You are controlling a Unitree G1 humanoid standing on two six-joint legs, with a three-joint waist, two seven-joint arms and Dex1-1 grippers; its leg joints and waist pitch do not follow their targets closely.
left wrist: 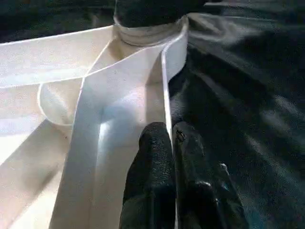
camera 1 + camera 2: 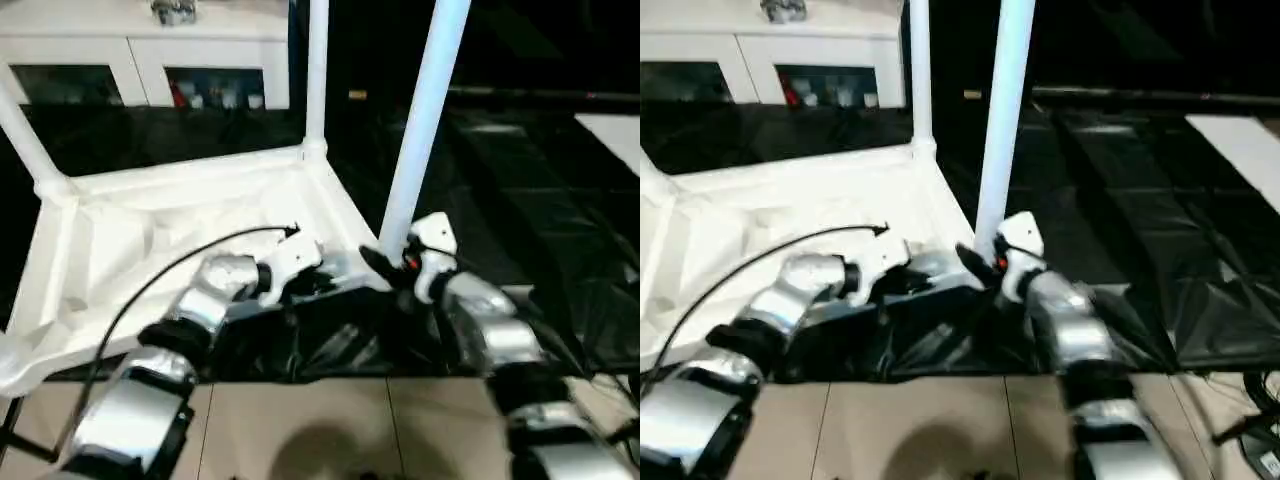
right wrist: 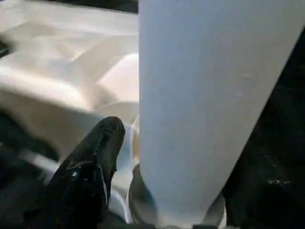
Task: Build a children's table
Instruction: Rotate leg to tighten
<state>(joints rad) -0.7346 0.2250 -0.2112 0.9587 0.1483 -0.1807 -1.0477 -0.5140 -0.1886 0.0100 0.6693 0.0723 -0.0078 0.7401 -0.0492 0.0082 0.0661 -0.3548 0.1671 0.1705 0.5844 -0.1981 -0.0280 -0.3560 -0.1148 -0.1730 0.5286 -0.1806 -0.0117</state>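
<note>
The children's table lies upside down on black cloth, its white ribbed top (image 2: 150, 230) facing up. Three legs stand in corner sockets: one at the far left (image 2: 25, 140), one at the back corner (image 2: 317, 70), one at the near right corner (image 2: 425, 120). My left gripper (image 1: 171, 143) is shut on the top's thin rim wall close to that near right corner. Down at the foot of the near right leg (image 3: 205, 95) is my right gripper (image 2: 398, 255), open. One black finger (image 3: 95, 157) stands a little off the tube; the other is hidden behind it.
A white cabinet with glass doors (image 2: 140, 60) stands behind the work. The black drape (image 2: 520, 200) spreads wrinkled to the right, with a white panel (image 2: 615, 130) at its far edge. Beige floor tiles (image 2: 320, 430) run along the front. A black cable (image 2: 150, 280) loops over my left forearm.
</note>
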